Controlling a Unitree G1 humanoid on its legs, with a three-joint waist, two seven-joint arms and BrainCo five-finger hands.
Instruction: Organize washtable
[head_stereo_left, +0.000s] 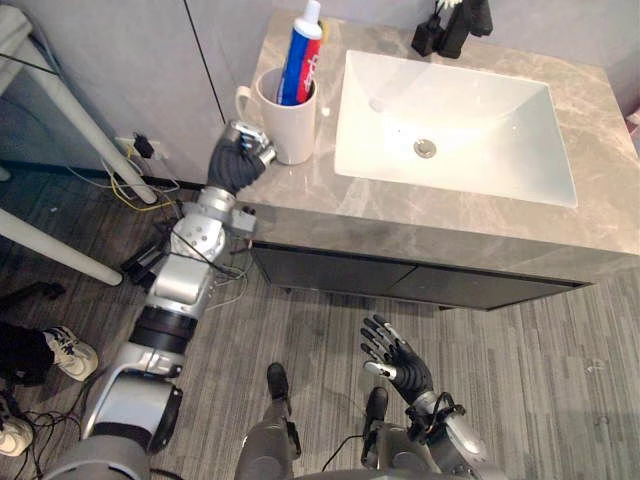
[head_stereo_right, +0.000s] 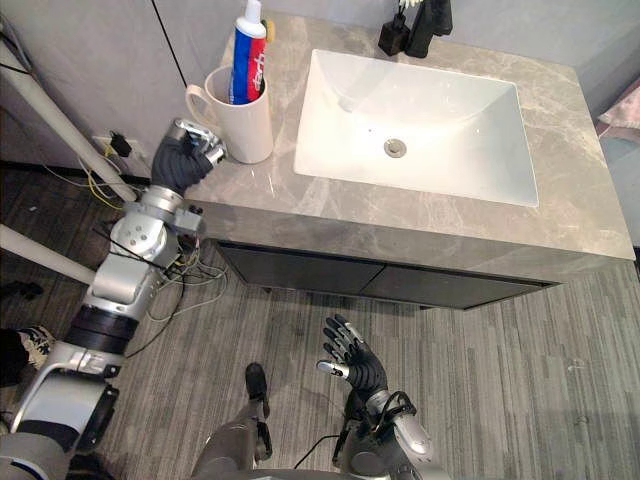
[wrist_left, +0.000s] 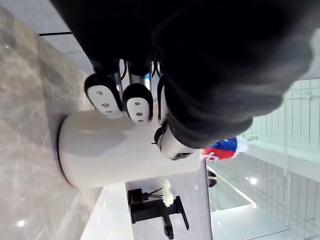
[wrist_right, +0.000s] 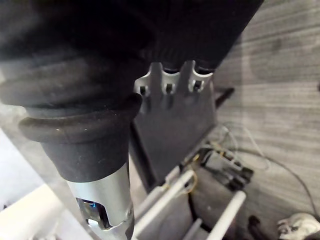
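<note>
A white ceramic mug (head_stereo_left: 288, 120) with a loop handle stands upright at the left edge of the grey marble surface (head_stereo_left: 420, 215), just beside the white basin (head_stereo_left: 450, 120). A red, white and blue toothpaste tube (head_stereo_left: 300, 60) stands in it cap-up, slightly tilted. The left hand (head_stereo_left: 243, 155) curls its fingers (wrist_left: 137, 102) against the mug's wall by the handle.

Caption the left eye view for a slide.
Left hand at the white mug containing a toothpaste tube, beside the sink; right hand open above the floor.
</note>
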